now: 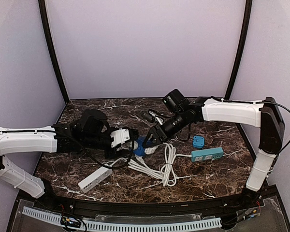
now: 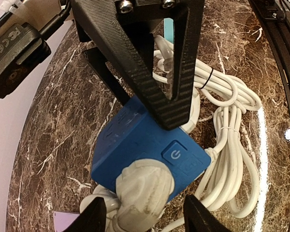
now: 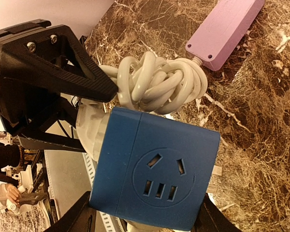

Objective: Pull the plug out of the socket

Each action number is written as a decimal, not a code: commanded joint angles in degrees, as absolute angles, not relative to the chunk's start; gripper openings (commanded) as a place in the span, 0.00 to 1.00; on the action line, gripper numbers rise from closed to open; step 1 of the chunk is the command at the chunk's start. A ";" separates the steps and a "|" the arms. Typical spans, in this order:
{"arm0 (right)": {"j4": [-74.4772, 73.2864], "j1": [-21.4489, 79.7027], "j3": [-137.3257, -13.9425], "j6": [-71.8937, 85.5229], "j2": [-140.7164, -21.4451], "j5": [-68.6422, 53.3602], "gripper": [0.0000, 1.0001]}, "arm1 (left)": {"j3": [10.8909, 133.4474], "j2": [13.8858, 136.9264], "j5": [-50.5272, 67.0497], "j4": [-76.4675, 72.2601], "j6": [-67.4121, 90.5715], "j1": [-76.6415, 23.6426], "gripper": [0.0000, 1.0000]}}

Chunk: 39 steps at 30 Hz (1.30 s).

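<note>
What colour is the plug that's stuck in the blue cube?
White. The plug in the blue socket shows best in the left wrist view.

Matt blue plastic socket (image 3: 154, 169), glossy marbled table (image 3: 261, 121) (perhaps stone).

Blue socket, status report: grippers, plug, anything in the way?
Left gripper closing on white plug. Right gripper shut on blue socket. Plug not yet out. Cord coil alongside socket.
</note>
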<state>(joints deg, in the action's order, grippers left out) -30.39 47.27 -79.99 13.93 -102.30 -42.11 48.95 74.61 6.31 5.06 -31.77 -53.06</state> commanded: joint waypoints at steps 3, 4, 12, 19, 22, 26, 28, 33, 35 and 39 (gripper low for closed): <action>-27.82 48.18 -84.87 11.23 -101.75 -46.95 0.13 | 50.07 74.77 1.53 8.57 -34.42 -53.63 0.50; -28.27 48.21 -85.16 10.92 -101.98 -46.52 0.13 | 50.02 74.78 1.12 8.89 -34.66 -53.71 0.47; -31.23 48.08 -87.54 8.77 -103.09 -43.23 0.14 | 49.93 74.55 -1.45 9.60 -35.81 -55.54 0.27; -30.21 47.32 -88.15 9.91 -102.25 -38.85 0.51 | 50.28 74.22 -0.80 10.02 -33.53 -56.30 0.06; -28.40 46.33 -86.62 11.80 -100.89 -36.10 0.72 | 50.47 73.75 -1.37 9.94 -31.08 -56.26 0.01; -25.22 44.38 -82.67 15.73 -97.68 -31.50 0.85 | 50.54 73.26 -2.02 9.57 -25.77 -56.27 0.01; -22.38 43.53 -80.06 17.73 -95.64 -30.33 0.87 | 50.49 72.91 -2.75 8.99 -23.34 -56.21 0.01; -17.69 43.29 -74.23 22.17 -91.13 -27.05 0.89 | 49.94 72.64 -3.36 5.31 -15.28 -54.89 0.01; -15.11 43.60 -71.24 24.42 -89.56 -26.53 0.89 | 50.37 73.26 -2.99 4.41 -10.24 -53.61 0.01; -10.73 45.36 -65.81 29.77 -87.46 -24.67 0.89 | 50.64 74.02 0.46 0.88 1.05 -50.86 0.01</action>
